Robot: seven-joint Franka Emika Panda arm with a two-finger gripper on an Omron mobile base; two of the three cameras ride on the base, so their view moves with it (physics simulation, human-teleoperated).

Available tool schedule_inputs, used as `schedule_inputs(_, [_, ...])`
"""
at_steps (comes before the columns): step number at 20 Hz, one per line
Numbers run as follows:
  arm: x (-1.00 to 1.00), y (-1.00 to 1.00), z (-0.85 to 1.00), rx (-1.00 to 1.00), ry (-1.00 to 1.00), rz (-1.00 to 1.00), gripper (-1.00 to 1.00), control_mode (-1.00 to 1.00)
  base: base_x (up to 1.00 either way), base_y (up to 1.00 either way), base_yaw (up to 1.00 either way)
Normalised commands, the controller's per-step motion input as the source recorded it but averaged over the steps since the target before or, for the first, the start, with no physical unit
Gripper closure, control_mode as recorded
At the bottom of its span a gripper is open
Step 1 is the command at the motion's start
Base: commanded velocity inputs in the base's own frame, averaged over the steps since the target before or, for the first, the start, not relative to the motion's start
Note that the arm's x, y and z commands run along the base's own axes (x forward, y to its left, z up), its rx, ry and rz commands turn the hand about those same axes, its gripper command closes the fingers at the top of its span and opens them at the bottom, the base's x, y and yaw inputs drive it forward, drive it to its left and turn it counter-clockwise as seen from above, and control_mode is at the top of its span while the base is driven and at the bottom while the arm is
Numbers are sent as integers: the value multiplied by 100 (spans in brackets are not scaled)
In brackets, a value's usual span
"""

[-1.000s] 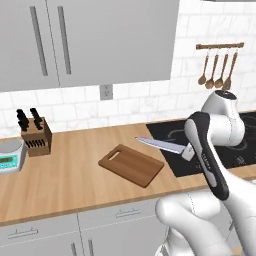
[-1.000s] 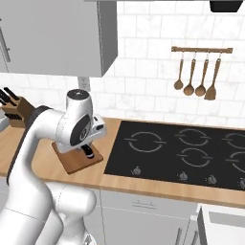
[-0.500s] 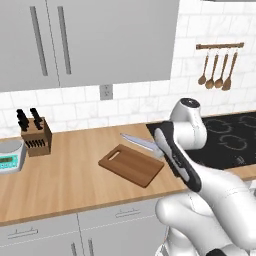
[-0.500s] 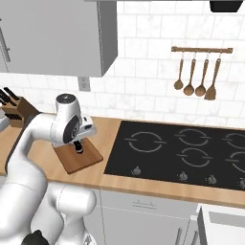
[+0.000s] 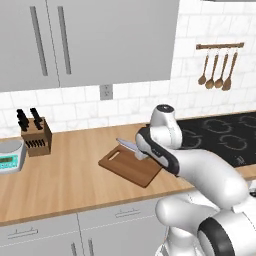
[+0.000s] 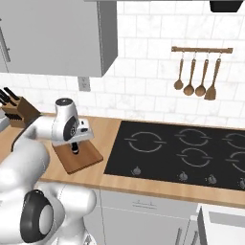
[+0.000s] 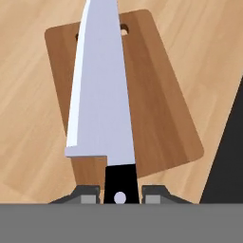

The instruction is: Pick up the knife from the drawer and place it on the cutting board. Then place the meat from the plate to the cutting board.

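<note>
We see the wooden table (image 5: 70,175) running across the kitchen, with grey wall cabinets (image 5: 90,42) above it and white tile behind. At the right the black cooktop (image 6: 182,153) is set into the table, and a rail of wooden spoons (image 6: 196,72) hangs on the far wall above it. At the far left stand a knife block (image 5: 35,135) and a small scale (image 5: 10,156).

The cutting board (image 5: 131,166) lies flat on the table, just left of the cooktop, turned at an angle to the table's near edge, its slot handle at the far left end. We see no meat and no plate from here, so that second part of the task looks not yet begun.

Our gripper (image 7: 121,195) hangs over the right end of the board with its jaws drawn narrow on the black handle of the knife (image 7: 102,90). The blade runs straight out from the gripper, toward the far left in the scene, and in the hand view it lies along the board's length, its tip reaching past the slotted end. So the long axis of the knife and that of the board nearly agree, with the knife slightly toward the board's near edge.

In the left base view the blade appears to float above the wood, not touching it. We judge that the coming move is a plain descent, perhaps with the knife drawn back a little so the tip does not overhang.
</note>
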Motion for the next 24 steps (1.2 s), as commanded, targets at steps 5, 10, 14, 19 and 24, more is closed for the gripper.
schedule_inputs(5, [26, 0, -50, 0, 8, -2, 100, -100, 0, 0, 0])
schedule_inputs(10, [15, -1, -35, 0, 1, 0, 100, -100, 0, 0, 0])
schedule_inputs(14, [21, -1, -26, 0, 0, 0, 100, -100, 0, 0, 0])
schedule_inputs(19, [5, 0, -23, 0, 1, 1, 100, -100, 0, 0, 0])
schedule_inputs(24, [0, 0, -13, 0, 1, 1, -100, -100, 0, 0, 0])
